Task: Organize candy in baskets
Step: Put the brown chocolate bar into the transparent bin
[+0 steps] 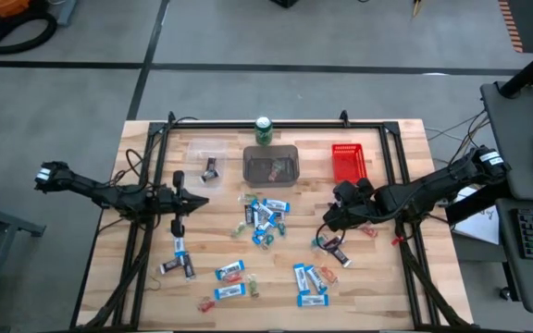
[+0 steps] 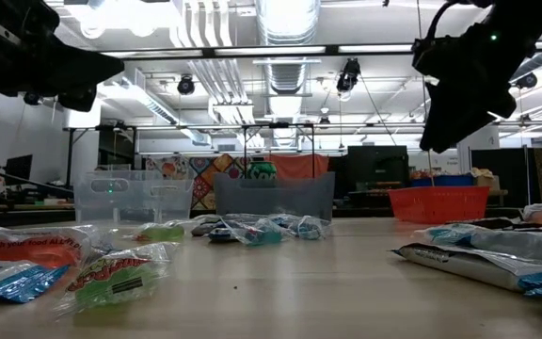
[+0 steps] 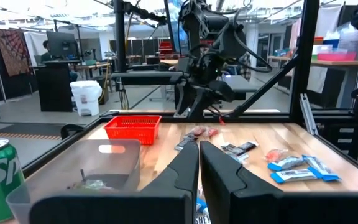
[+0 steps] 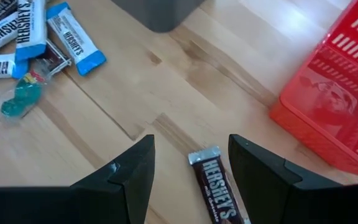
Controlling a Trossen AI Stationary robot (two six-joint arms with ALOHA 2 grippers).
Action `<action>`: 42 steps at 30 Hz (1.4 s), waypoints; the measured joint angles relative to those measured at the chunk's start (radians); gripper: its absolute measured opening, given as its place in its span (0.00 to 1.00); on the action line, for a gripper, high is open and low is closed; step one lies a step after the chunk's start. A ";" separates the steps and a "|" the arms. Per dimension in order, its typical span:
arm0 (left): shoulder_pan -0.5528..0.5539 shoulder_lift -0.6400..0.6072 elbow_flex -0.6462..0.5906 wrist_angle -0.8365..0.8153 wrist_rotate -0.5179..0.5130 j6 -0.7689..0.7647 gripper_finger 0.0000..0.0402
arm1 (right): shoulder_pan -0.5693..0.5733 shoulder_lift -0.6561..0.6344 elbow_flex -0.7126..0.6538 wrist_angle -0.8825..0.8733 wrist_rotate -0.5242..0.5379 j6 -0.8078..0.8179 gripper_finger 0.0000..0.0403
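Your right gripper hangs spread over a dark bar on the table, just beside the red basket. Your left gripper, fingers pressed together, seems empty, hovering near the clear basket, candy scattered mid-table

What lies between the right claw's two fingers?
In the right wrist view, a dark brown Hershey's bar lies on bare wood between the open right claw's fingers, beside the red basket.

"HERSHEY'S" on dark bar
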 joint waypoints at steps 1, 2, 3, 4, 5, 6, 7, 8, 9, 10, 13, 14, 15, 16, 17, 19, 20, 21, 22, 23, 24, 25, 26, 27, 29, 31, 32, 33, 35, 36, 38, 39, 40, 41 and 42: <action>0.000 -0.002 0.000 0.000 0.000 0.002 0.00 | 0.000 0.000 -0.001 -0.005 0.000 0.000 0.48; 0.000 -0.004 0.000 0.000 0.000 0.004 0.00 | 0.000 0.006 -0.001 -0.005 0.000 -0.002 0.48; 0.000 -0.004 0.000 0.001 0.000 0.004 0.00 | 0.000 0.010 -0.001 -0.006 -0.001 -0.007 0.48; 0.000 -0.003 0.000 0.000 0.000 0.004 0.00 | 0.000 0.019 -0.002 -0.009 -0.007 -0.018 0.48; 0.000 -0.002 0.000 0.000 0.000 0.003 0.00 | 0.000 0.033 -0.002 -0.011 -0.013 -0.026 0.48; 0.000 -0.002 0.000 0.000 -0.002 0.002 0.00 | 0.000 0.049 -0.003 -0.011 -0.017 -0.039 0.48; 0.000 -0.003 0.000 0.000 -0.003 -0.001 0.00 | 0.000 0.067 -0.003 -0.014 -0.022 -0.054 0.48; 0.000 -0.003 0.000 0.000 -0.004 -0.003 0.00 | 0.000 0.089 -0.003 -0.020 -0.029 -0.073 0.48; 0.000 -0.002 0.000 0.000 -0.004 -0.005 0.00 | -0.002 0.111 -0.003 -0.023 -0.041 -0.091 0.48; 0.000 -0.002 0.000 0.000 -0.005 -0.005 0.00 | -0.003 0.134 -0.003 -0.025 -0.055 -0.110 0.48; 0.000 -0.001 0.000 0.000 -0.007 -0.008 0.00 | -0.006 0.201 -0.003 -0.032 -0.074 -0.142 0.48; 0.000 0.000 0.000 -0.001 -0.007 -0.008 0.00 | -0.008 0.222 -0.003 -0.031 -0.078 -0.150 0.48; 0.000 0.000 0.000 -0.001 -0.007 -0.008 0.00 | -0.010 0.240 -0.003 -0.032 -0.086 -0.153 0.48; 0.000 0.001 0.000 -0.001 -0.007 -0.008 0.00 | -0.015 0.258 -0.003 -0.035 -0.095 -0.155 0.48; 0.000 0.003 0.000 -0.001 -0.007 -0.008 0.00 | -0.021 0.275 -0.003 -0.039 -0.095 -0.153 0.48; 0.000 0.004 0.000 -0.001 -0.008 -0.008 0.00 | -0.038 0.305 -0.003 -0.051 -0.096 -0.146 0.48; 0.000 0.004 0.000 -0.001 -0.008 -0.008 0.00 | -0.048 0.318 -0.003 -0.057 -0.098 -0.146 0.48; 0.000 0.004 0.000 -0.001 -0.008 -0.008 0.00 | -0.060 0.332 -0.003 -0.061 -0.102 -0.148 0.48; 0.000 0.006 0.000 -0.001 -0.008 -0.008 0.00 | -0.071 0.342 -0.003 -0.061 -0.106 -0.154 0.48; 0.000 0.006 0.000 -0.002 -0.008 -0.008 0.00 | -0.085 0.350 -0.003 -0.059 -0.116 -0.163 0.48; 0.000 0.006 0.000 -0.001 -0.008 -0.008 0.00 | -0.099 0.358 -0.003 -0.058 -0.125 -0.175 0.48; 0.000 0.007 0.000 -0.001 -0.008 -0.009 0.00 | -0.113 0.363 -0.001 -0.058 -0.133 -0.184 0.48; 0.000 0.007 0.000 -0.001 -0.008 -0.010 0.00 | -0.126 0.368 0.000 -0.055 -0.147 -0.197 0.48; 0.000 0.008 0.000 -0.002 -0.008 -0.011 0.00 | -0.140 0.370 0.001 -0.052 -0.160 -0.212 0.48; 0.000 0.007 0.000 -0.001 -0.008 -0.012 0.00 | -0.161 0.372 0.002 -0.046 -0.187 -0.242 0.48; 0.000 0.007 0.000 -0.003 -0.008 -0.014 0.00 | -0.177 0.372 0.001 -0.035 -0.208 -0.266 0.46; 0.000 0.008 0.000 -0.003 -0.008 -0.015 0.00 | -0.182 0.372 0.000 -0.028 -0.218 -0.278 0.44; 0.000 0.009 0.000 -0.003 -0.008 -0.015 0.00 | -0.186 0.372 0.000 -0.015 -0.231 -0.289 0.42; 0.000 0.012 0.000 -0.008 -0.009 -0.016 0.00 | -0.190 0.373 0.000 0.008 -0.256 -0.305 0.36; 0.000 0.013 0.000 -0.009 -0.009 -0.018 0.00 | -0.191 0.373 0.000 0.011 -0.259 -0.309 0.32; 0.000 0.017 0.000 -0.009 -0.010 -0.020 0.00 | -0.192 0.372 -0.003 0.014 -0.265 -0.319 0.24; 0.000 0.017 0.000 -0.009 -0.010 -0.020 0.00 | -0.193 0.372 -0.003 0.013 -0.266 -0.320 0.20; 0.000 0.018 0.000 -0.009 -0.010 -0.020 0.00 | -0.193 0.370 -0.003 0.014 -0.266 -0.320 0.16; 0.000 0.018 0.000 -0.008 -0.011 -0.021 0.00 | -0.193 0.367 -0.003 0.014 -0.265 -0.320 0.13; 0.000 0.018 0.000 -0.008 -0.011 -0.024 0.00 | -0.193 0.360 -0.003 0.014 -0.264 -0.320 0.10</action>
